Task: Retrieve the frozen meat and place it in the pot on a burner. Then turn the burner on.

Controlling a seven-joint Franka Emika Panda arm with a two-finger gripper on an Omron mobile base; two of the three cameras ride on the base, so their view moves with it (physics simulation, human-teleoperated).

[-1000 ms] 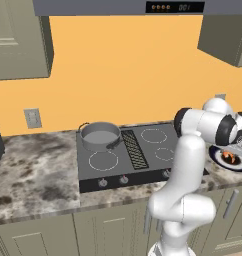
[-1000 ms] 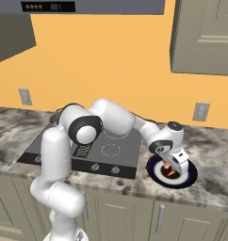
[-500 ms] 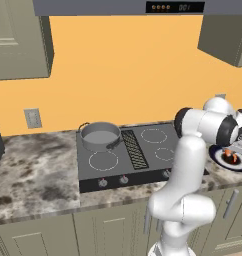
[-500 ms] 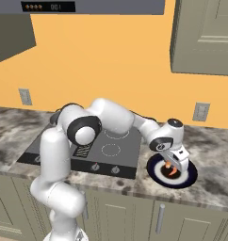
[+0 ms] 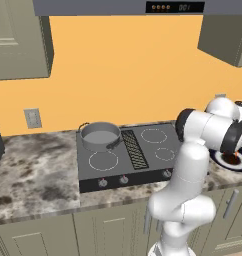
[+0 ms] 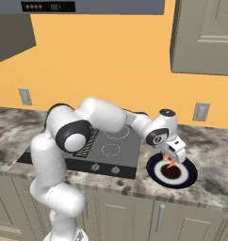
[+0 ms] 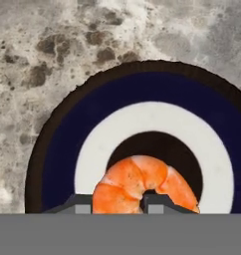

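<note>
Mottled grey stone forms the surface [image 6: 215,183] where a dark blue and white plate [image 6: 187,175] sits right of the stove [image 5: 130,156]. Over it, the hand [image 6: 171,161] is clenched on an orange shrimp [image 7: 142,185], curled in an arch with both ends toward the fingers. Across the stove, the pot [image 5: 99,136] stands upright on the back-left burner.

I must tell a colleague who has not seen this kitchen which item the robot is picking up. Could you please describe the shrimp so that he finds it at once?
Start at the black stovetop set in the speckled stone counter. On the counter next to it lies a round plate with dark blue and white rings. The shrimp is the curled orange piece at the plate's dark centre, between the tips of the gripper; the grey pot stands on a back burner.
</note>
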